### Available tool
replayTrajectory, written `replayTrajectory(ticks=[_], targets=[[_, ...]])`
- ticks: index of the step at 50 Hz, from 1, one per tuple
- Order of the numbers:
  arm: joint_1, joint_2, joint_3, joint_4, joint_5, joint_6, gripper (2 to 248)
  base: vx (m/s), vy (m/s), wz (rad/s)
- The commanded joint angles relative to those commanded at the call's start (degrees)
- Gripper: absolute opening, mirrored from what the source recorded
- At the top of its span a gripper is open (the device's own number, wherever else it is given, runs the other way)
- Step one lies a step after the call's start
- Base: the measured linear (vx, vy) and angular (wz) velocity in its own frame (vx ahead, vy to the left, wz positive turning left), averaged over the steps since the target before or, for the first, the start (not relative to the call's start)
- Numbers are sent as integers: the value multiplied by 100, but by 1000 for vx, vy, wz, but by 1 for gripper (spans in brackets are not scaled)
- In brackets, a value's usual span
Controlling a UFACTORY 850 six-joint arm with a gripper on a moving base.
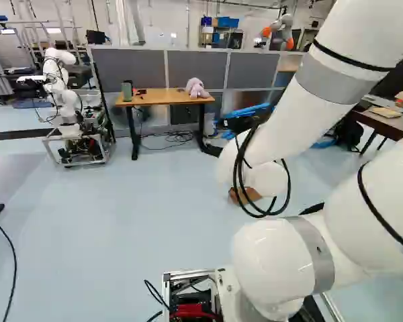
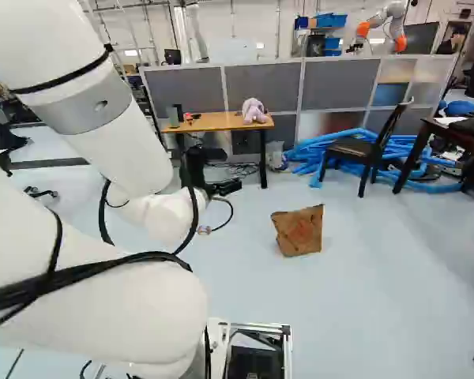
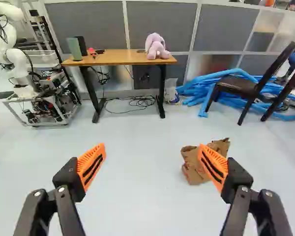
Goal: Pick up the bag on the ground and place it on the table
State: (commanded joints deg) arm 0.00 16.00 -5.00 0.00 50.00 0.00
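Note:
In the right base view my gripper shows beyond the arm, left of a crumpled brown paper bag that stands on the floor. The wrist view shows the gripper wide open with nothing between its fingers; the bag is farther ahead, partly hidden behind one orange finger pad. In the left base view the arm covers most of the bag. The wooden table stands beyond, against grey partitions.
On the table are a pink plush toy and a green container. Another robot stands left of the table. Blue tubes and a dark chair are to its right, with cables beneath the table.

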Motion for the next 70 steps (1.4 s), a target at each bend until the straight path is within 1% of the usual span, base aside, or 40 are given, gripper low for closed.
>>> replayTrajectory(ticks=[57,70], targets=[[0,0,0,0,0,0,247,0,0,0],[0,0,0,0,0,0,247,44,0,-3]])
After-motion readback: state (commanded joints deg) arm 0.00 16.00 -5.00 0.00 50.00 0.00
